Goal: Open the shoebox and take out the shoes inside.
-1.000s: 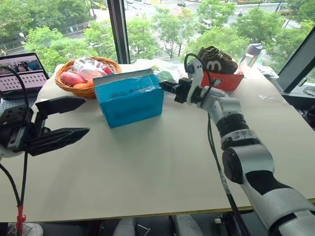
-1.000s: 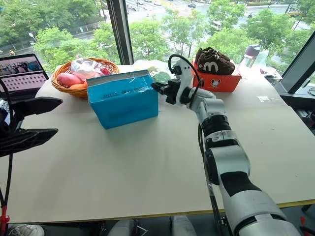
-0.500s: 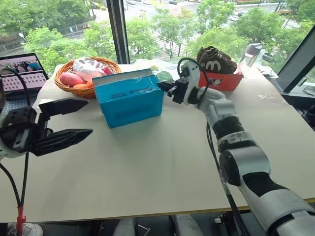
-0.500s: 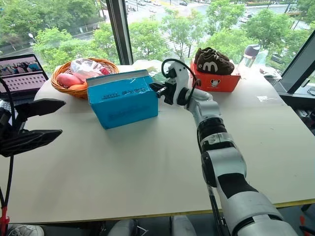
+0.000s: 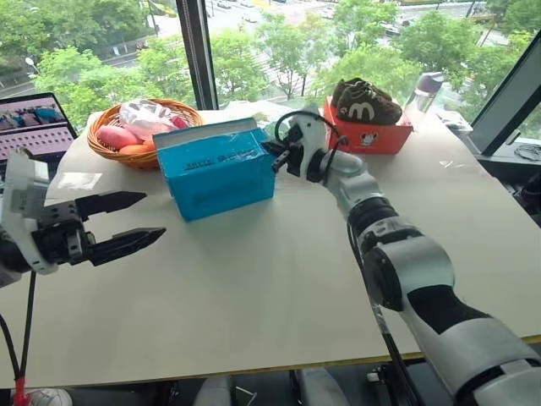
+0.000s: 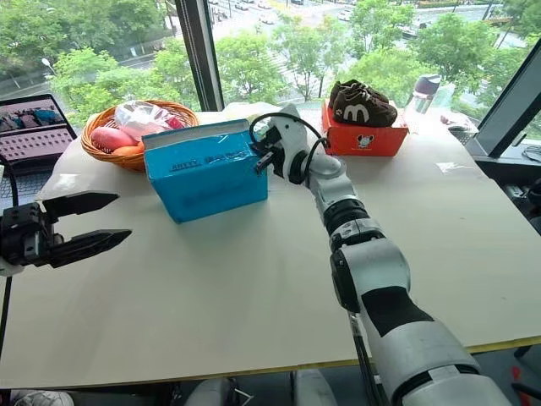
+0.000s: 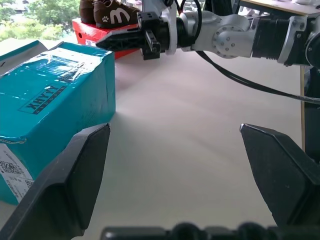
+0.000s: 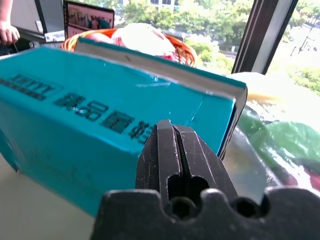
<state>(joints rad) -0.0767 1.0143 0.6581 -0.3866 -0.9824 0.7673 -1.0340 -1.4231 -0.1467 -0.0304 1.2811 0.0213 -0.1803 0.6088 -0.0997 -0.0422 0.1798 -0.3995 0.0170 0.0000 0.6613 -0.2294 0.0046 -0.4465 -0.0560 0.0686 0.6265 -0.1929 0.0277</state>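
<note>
While one shoebox (image 5: pixel 218 167) sits lidded, the left pincer (image 5: pixel 122 224) gapes; the right pincer (image 6: pixel 260 156) is pressed together.

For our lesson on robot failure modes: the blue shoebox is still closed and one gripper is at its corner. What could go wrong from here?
1. The shut right gripper sits at the shoebox lid's corner; pushing may slide the unbraced box toward the fruit basket instead of lifting the lid.
2. The open left gripper hangs apart from the box, so nothing steadies it.
3. Shut fingers may slip off the lid edge.
</note>
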